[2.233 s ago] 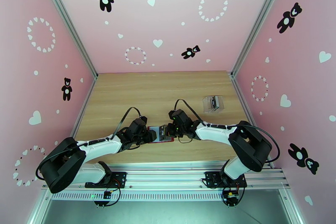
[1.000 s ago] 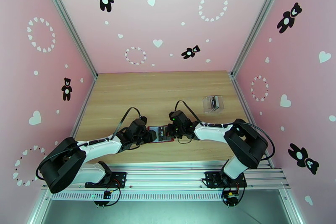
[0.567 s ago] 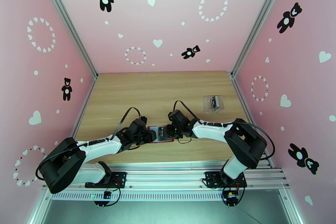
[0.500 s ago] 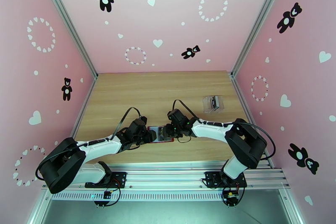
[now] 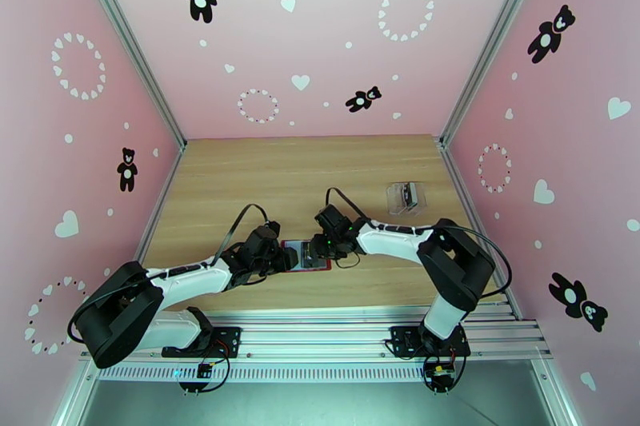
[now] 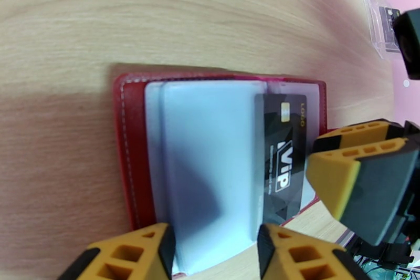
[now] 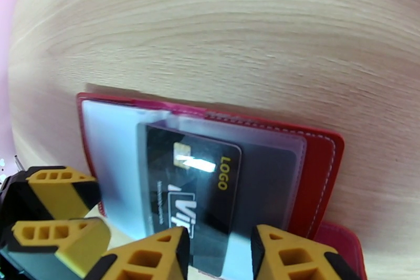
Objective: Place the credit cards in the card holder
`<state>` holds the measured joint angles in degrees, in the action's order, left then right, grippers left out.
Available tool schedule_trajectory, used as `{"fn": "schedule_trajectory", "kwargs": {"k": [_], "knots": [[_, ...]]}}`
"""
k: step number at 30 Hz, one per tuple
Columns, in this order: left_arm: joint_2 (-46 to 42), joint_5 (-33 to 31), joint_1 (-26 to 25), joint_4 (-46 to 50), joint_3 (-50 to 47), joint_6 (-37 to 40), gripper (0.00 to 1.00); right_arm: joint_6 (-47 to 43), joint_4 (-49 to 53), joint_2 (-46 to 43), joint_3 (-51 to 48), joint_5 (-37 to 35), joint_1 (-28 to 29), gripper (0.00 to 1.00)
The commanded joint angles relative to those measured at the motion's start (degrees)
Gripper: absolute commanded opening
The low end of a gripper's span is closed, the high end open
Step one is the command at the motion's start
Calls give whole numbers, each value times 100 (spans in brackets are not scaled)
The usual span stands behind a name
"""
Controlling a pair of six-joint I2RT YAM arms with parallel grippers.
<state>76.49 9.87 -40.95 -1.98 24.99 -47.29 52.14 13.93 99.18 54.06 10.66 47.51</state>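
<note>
Seating the black VIP card [image 7: 194, 186] in a sleeve was judged to be the step in hand. The card holder [image 6: 123, 144] was seen lying open and flat on the table [image 5: 240, 180], pale sleeves up, w/ its near edge btwn the fingers of the L gripper [image 6: 215, 247]. Those fingers were held apart, astride the sleeve page. Nothing was pinched btwn them, and whether the tips were pressed down on the holder couldn't be told.

The card was found just ahead of the R gripper [image 7: 218, 252]. Its trailing end lay in the gap btwn the two fingers and its leading part was tucked under the clear sleeve film. The R fingers were spread and looked released, w/ no pad seen clamped on the card. In the left wrist view they were seen just beside the card's outer long edge. How deep the card sat in the pocket couldn't be told, but it prob. wasn't fully home.

For the next move, a short push along the sleeve's axis was judged to be needed, w/ the R fingertips set behind the card's trailing end and the holder steadied at the L fingers so it wouldn't be slid away. A low, flat push was thought best so the film wouldn't be buckled.

A clear case [image 5: 406, 197] w/ a dark item inside, prob. another card, was seen well beyond the R fingers, so more cards were judged to be left.
</note>
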Motion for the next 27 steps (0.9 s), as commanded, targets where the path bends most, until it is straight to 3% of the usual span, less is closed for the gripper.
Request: {"fn": "schedule_trajectory", "kwargs": {"k": [1, 27], "knots": [[31, -57, 43, 154, -117, 5, 48, 78, 8, 207, 113, 72, 39, 35], [-11, -22, 46, 119, -151, -13, 48, 376, -273, 612, 516, 384, 351, 29]]}}
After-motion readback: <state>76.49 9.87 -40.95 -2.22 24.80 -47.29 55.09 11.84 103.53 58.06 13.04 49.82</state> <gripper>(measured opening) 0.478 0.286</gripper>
